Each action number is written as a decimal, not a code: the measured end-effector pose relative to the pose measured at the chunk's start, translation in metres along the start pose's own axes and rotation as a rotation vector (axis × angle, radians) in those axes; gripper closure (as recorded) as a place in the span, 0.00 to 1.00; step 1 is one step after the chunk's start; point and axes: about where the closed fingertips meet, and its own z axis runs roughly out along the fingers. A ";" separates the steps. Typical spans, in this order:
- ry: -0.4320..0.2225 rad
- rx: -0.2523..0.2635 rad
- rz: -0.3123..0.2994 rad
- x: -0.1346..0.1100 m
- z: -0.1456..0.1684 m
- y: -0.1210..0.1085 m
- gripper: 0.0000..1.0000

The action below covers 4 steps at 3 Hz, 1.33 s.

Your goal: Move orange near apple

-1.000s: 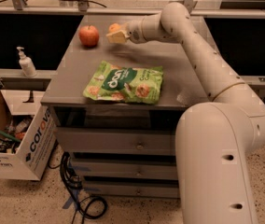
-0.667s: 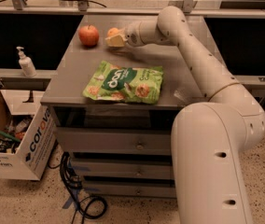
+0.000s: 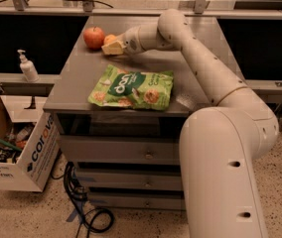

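Where the counter [image 3: 76, 78] runs toward its far left corner, the orange [image 3: 110, 37] sits just to the right of the apple [image 3: 94, 37], so near that I cannot tell whether the two fruits touch. Only its upper part shows: a small round dome of plain orange skin, smooth and unmarked, clearly smaller than its neighbour. The apple is round and red, with a lighter yellowish patch on the side and a short stem standing up from the dimple on top.

The hand [image 3: 110, 44] is low over the counter at that same corner, reaching in from the right, and it pinches the orange. One of its pale, cream-coloured fingers [image 3: 114, 48] crosses the fruit's lower front and hides that part. Whether the orange rests on the counter or hangs just above it cannot be made out. The white arm [image 3: 200, 58] sweeps from the hand across the counter's right half and down to the robot's large rounded body in the foreground.

Nearer the front edge lies a green snack bag [image 3: 131, 87], flat, well apart from both fruits. Under the counter are drawers [image 3: 126, 150]. To the left a white pump bottle [image 3: 28, 67] stands on a ledge, and below it an open cardboard box [image 3: 17, 148] sits on the speckled floor beside black cables [image 3: 89, 209].
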 end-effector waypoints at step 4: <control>0.004 -0.018 -0.041 -0.011 0.012 0.016 0.14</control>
